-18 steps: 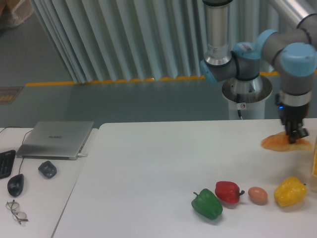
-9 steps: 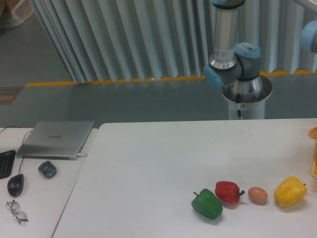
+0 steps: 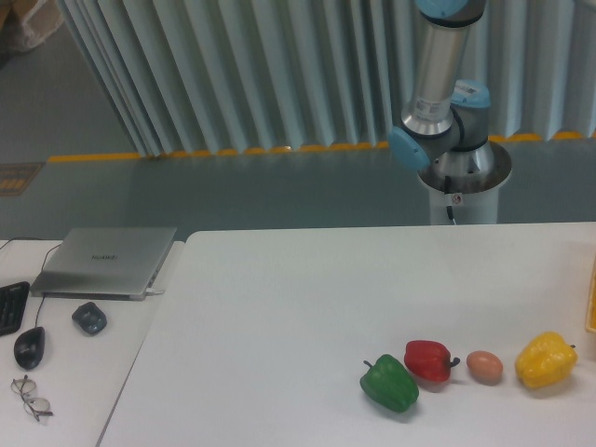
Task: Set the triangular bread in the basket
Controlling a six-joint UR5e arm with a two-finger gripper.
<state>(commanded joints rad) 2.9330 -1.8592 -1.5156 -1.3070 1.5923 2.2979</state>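
Soft, even, cool-toned light; the white tabletop point(image 3: 279, 307) looks bright, shadows under objects are faint, and the picture is slightly soft.

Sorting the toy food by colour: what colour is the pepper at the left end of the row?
Green, clearest in the fixed camera view.

yellow basket point(image 3: 591, 311) strip, right edge

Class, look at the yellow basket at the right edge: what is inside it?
Only a narrow strip of the basket shows; its inside lies outside the picture, so nothing in it can be seen. No triangular bread or gripper is visible anywhere.
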